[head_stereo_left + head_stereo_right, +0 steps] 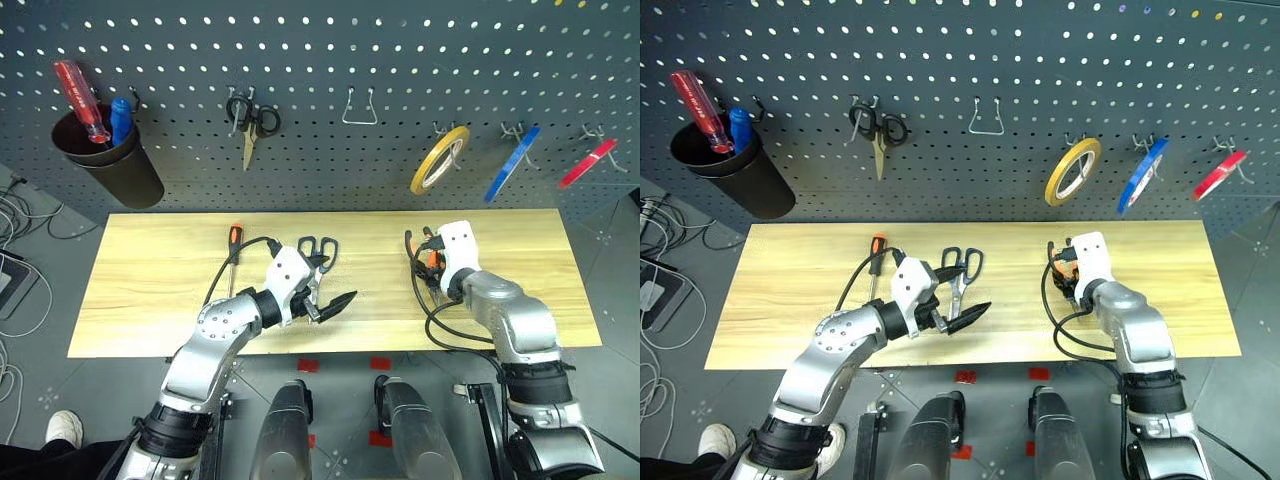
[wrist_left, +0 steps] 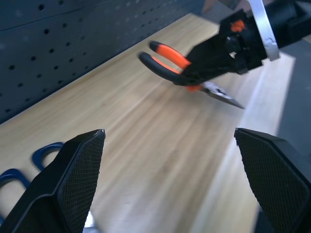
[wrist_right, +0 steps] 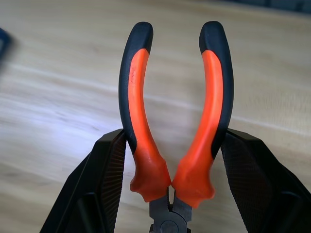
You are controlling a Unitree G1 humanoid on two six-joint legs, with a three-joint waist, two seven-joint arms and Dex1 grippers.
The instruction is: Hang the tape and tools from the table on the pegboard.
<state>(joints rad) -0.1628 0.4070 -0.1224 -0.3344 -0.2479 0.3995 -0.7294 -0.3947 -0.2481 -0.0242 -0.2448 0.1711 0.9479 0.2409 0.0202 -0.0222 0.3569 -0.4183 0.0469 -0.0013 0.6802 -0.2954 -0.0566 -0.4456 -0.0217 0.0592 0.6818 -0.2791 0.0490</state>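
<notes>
**A:** Your right gripper [image 3: 170,194] is clamping the needle-nose pliers [image 3: 172,121] at the base of the handles, which are fanning out ahead of the fingers, with the table [image 3: 58,73] below them. Your left gripper [image 2: 165,179] is hanging fully released, holding nothing, the dark-blue scissors [image 1: 318,252] lying just beside it.

**B:** And further out?

**A:** Past the scissors the screwdriver [image 1: 234,255] is lying on the wood. Beyond your right gripper, on the pegboard [image 1: 330,60], the blue tape [image 1: 511,164] is already hanging between the yellow roll [image 1: 439,160] and the red roll [image 1: 587,163].

**B:** How should I be hanging them?

**A:** I'd judge you're best keeping the handles spread and level, aiming the gap onto the empty hook [image 1: 359,108].
</notes>
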